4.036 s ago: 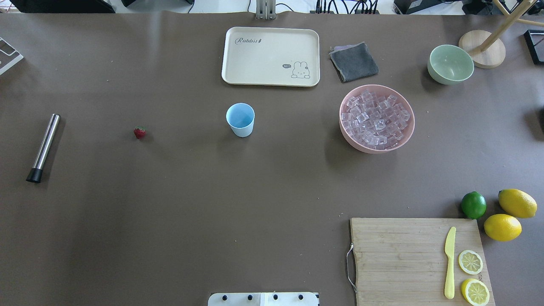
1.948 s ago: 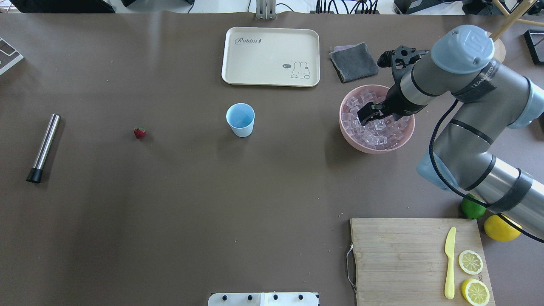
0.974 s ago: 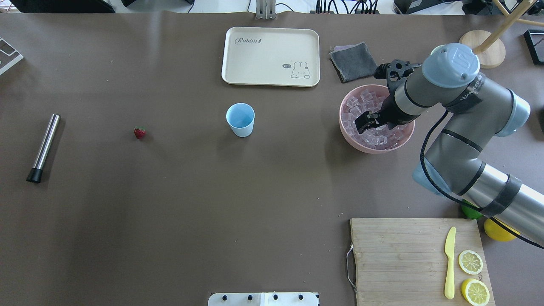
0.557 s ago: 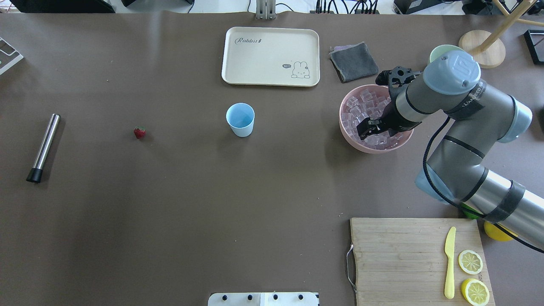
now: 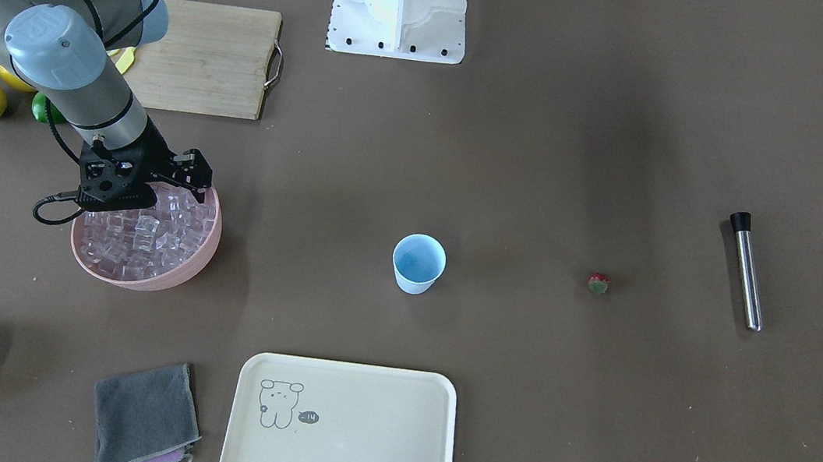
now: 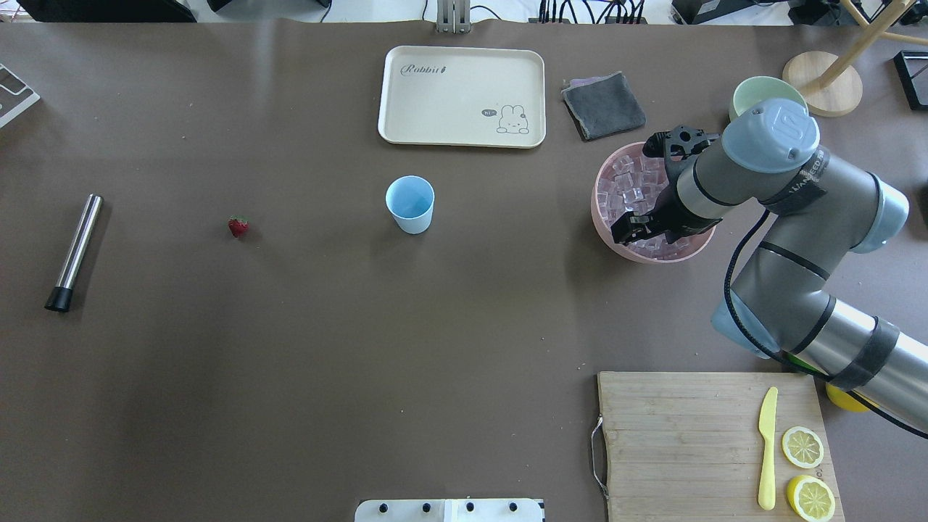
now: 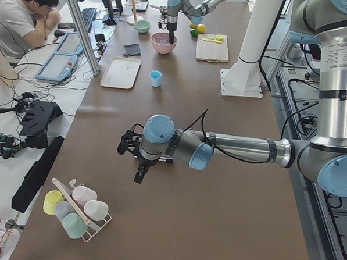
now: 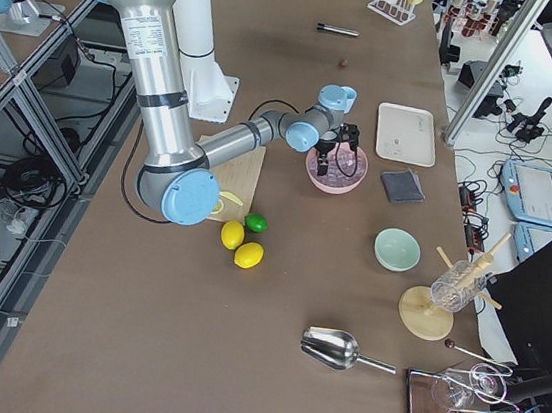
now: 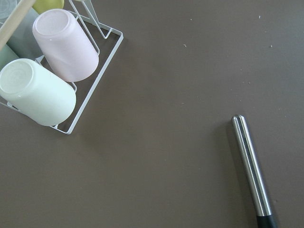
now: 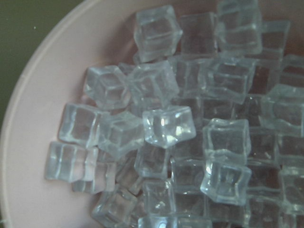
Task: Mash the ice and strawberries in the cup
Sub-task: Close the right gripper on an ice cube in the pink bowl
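We log right gripper low in pink bowl among ice; jaw spread we cannot tell. The cup sits at bowl's nine o'clock.

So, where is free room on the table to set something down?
Bare: the wide stretch between the cup, strawberry and cutting board. Crowded: around the pink bowl, with the right arm, cloth and green bowl.

On my table a cream tray lies near a grey cloth. A yellow knife rests on the wooden board.
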Available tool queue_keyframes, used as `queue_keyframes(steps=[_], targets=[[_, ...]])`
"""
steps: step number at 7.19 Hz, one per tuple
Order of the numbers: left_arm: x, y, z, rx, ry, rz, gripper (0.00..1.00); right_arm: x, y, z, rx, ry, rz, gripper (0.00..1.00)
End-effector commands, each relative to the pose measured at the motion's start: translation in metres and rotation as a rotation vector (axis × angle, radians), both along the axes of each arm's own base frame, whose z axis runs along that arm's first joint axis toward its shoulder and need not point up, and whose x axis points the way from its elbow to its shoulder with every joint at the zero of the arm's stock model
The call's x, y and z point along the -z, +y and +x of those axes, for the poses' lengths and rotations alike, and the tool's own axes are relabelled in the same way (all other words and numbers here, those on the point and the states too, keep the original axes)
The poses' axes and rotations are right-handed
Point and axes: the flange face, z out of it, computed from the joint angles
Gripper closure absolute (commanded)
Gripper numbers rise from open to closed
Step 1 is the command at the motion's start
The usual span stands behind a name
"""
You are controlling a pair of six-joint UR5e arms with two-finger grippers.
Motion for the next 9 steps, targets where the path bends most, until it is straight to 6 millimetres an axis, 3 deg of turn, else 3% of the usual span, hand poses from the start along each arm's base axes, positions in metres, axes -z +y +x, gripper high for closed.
queue_keyframes(steps=[1, 4, 9], targets=[[0.0013, -0.0010, 0.0000, 0.000, 0.001, 0.003, 0.02, -0.0001, 0.0006, -0.0005, -0.003, 0.001, -0.004, 0.15], [-0.0005, 0.0005, 0.0005, -0.003, 0.006, -0.002, 0.02, 0.0038, 0.0006, 0.0008, -0.009, -0.002, 0.011, 0.41], [0.0000, -0.0022, 0.0011, -0.004, 0.006, 0.000, 0.02, 0.0038, -0.0001, 0.0016, -0.011, -0.002, 0.013, 0.44]])
